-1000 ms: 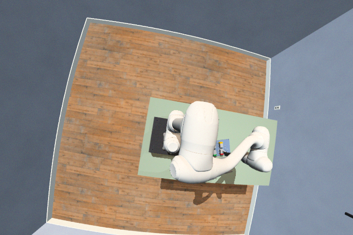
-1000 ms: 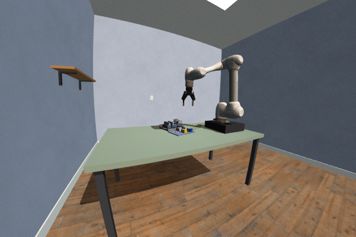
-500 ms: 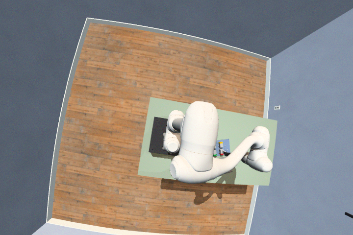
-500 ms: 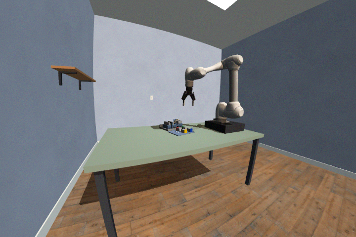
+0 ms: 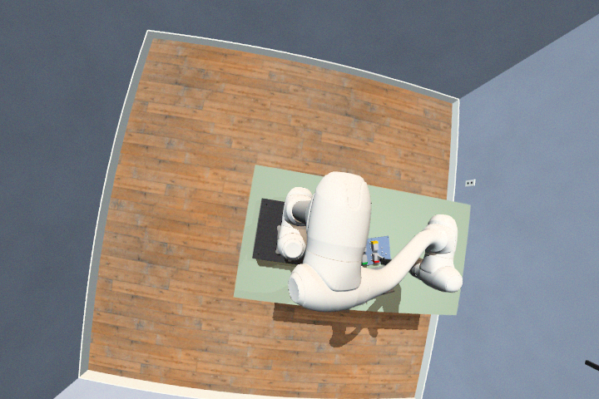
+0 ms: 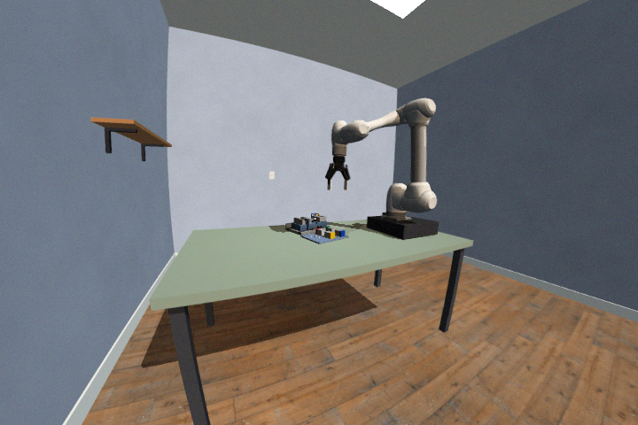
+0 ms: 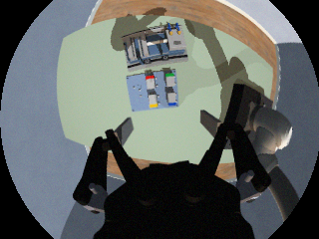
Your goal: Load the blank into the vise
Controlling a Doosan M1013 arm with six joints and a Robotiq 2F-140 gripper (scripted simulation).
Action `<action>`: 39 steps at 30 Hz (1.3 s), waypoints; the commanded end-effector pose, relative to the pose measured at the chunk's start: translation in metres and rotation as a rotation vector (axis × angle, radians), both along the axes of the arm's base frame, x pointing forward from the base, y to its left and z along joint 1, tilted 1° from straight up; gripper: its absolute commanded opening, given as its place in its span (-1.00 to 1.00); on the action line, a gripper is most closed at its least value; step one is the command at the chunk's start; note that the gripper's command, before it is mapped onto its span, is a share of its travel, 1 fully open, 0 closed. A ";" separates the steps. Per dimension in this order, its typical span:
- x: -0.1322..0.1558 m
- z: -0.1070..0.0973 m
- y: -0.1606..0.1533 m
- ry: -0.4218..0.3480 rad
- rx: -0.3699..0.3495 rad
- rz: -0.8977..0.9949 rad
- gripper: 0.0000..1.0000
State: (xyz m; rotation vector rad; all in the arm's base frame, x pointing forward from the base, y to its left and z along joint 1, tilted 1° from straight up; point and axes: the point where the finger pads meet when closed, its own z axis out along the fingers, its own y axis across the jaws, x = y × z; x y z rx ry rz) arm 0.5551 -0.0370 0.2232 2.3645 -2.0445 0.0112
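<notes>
The green table (image 5: 413,211) (image 6: 249,260) (image 7: 90,90), dark-legged, stands on a plank floor (image 5: 191,140) (image 6: 505,340) (image 7: 209,11) among blue-grey walls. The yellow blank (image 5: 374,243) (image 6: 331,234) (image 7: 153,100), a grey block with one painted end, lies on the blue plate (image 5: 383,242) (image 6: 315,239) (image 7: 137,102), beside the vise (image 6: 302,225) (image 7: 159,49). Above, the jaws stand wide apart, holding nothing.
</notes>
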 end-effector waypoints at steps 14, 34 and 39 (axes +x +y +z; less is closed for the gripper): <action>0.000 -0.013 -0.001 0.000 0.000 0.000 1.00; 0.001 -0.077 -0.004 0.000 0.000 0.000 1.00; 0.001 -0.097 -0.004 0.000 0.000 0.000 1.00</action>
